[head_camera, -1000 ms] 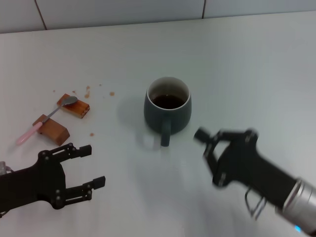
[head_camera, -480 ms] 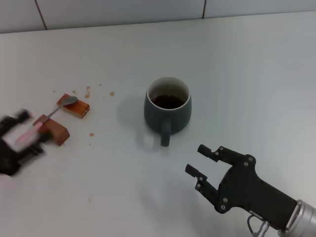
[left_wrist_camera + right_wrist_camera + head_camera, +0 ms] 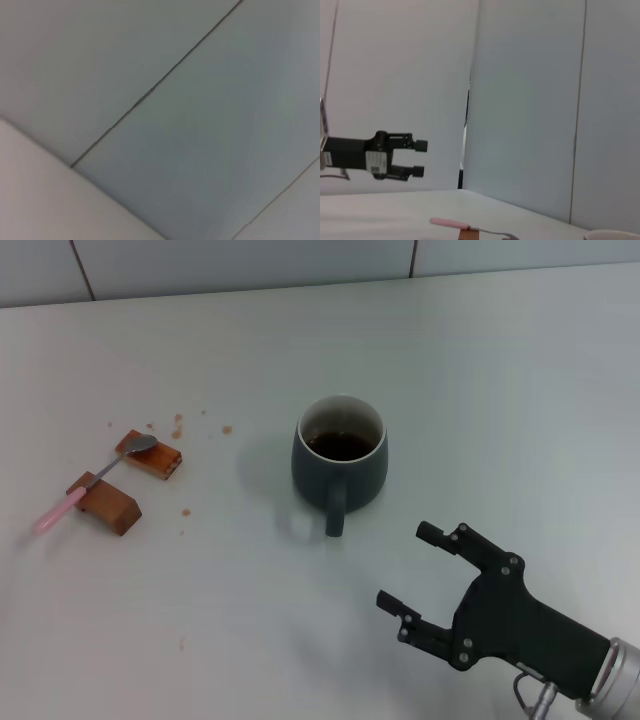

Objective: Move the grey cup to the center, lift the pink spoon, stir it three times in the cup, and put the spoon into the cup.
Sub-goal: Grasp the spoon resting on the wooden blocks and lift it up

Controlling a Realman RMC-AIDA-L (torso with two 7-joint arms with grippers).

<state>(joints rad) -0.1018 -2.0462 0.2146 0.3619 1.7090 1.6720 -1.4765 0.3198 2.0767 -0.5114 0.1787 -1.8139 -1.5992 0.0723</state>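
The grey cup (image 3: 340, 465) stands upright mid-table with dark liquid inside and its handle toward me. The pink spoon (image 3: 95, 480) lies at the left across two brown blocks (image 3: 110, 504), silver bowl on the farther one. My right gripper (image 3: 405, 566) is open and empty, near the table's front, right of and nearer than the cup's handle, apart from it. My left gripper (image 3: 400, 159) is out of the head view. It shows open and empty in the right wrist view, raised above the table beyond the spoon (image 3: 465, 227). The cup's rim (image 3: 615, 235) just shows there.
Brown crumbs (image 3: 180, 428) lie scattered near the blocks. A tiled wall (image 3: 250, 260) runs along the table's back edge. The left wrist view shows wall panels (image 3: 200, 125) and a strip of the white table top.
My left arm has swung left and out of the head view. My right gripper has drawn back from the cup's handle toward the front right and opened.
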